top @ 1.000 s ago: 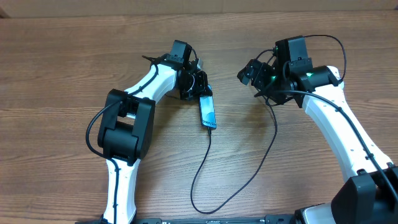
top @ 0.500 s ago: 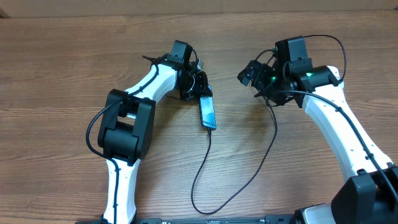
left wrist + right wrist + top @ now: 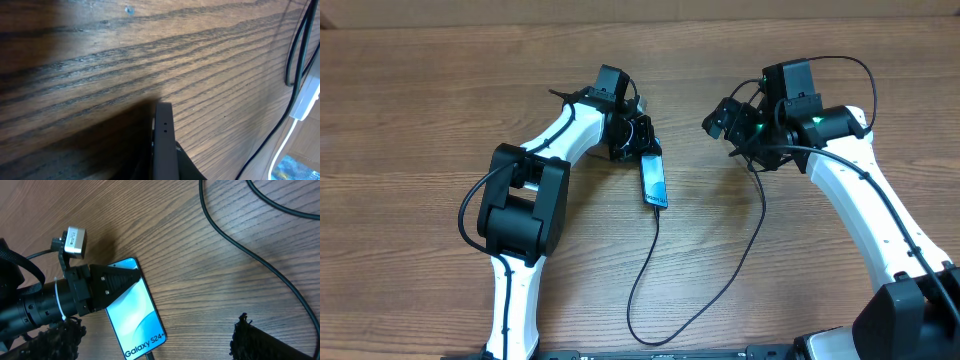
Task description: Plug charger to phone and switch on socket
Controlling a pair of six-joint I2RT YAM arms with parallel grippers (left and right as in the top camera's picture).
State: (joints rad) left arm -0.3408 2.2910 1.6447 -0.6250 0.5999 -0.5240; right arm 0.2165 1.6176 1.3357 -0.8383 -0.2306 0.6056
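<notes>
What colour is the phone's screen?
Light blue-cyan, on the slim black-edged smartphone; clearest in the right wrist view.

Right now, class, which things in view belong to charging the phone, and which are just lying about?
Job in hand:
- phone
- charger
- left gripper, at the phone's top end

Just there:
- wooden table
- small silver camera on the left arm

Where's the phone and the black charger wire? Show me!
phone (image 3: pixel 134 312), right wrist view, on the middle of its lit blue screen.
charger (image 3: pixel 629 305), overhead view, on the thin black cable where it bends below the phone.
</notes>
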